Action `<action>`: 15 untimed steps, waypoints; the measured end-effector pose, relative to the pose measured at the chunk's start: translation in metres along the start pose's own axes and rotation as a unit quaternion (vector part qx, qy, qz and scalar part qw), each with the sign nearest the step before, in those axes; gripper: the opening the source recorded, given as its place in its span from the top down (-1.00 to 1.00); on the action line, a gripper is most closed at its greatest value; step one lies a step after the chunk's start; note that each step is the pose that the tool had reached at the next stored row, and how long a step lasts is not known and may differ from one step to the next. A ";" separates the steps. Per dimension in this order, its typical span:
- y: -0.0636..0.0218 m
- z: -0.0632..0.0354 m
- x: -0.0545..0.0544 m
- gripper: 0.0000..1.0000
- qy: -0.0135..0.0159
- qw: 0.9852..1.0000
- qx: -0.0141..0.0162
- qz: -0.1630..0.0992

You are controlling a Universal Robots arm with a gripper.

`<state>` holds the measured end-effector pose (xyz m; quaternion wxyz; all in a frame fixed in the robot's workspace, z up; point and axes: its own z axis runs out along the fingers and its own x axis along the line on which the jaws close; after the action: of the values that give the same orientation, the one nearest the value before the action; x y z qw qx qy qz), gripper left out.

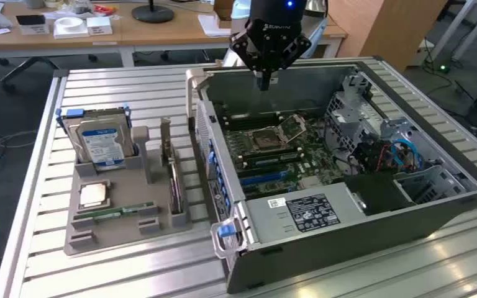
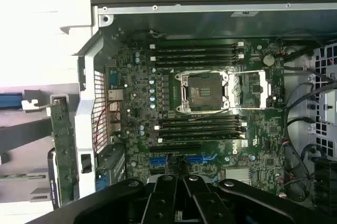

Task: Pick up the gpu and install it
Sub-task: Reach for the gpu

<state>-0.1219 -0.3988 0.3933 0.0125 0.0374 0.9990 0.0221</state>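
Hovering over the open case (image 1: 346, 248), upper centre of the exterior view, the fingers (image 1: 263, 79) are closed together and carry nothing. The gpu (image 1: 172, 174) stands edge-on in the grey holder (image 1: 106, 239) on the table (image 1: 122, 273), left of centre in the exterior view. It is just beside the case wall and well apart from the fingers. No card sits on the motherboard (image 2: 137, 108). Judgement: pick-up not yet done, install not yet done; whole task remains.
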 end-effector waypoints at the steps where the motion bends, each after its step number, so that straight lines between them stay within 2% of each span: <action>1: 0.0000 0.0000 0.000 0.79 0.000 1.000 0.000 0.000; 10: 0.0000 0.0000 0.000 0.79 0.000 1.000 0.000 0.000; 15: -0.0003 -0.0001 0.004 0.79 0.000 1.000 0.000 0.000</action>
<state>-0.1259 -0.3988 0.3933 0.0125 0.0374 0.9990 0.0221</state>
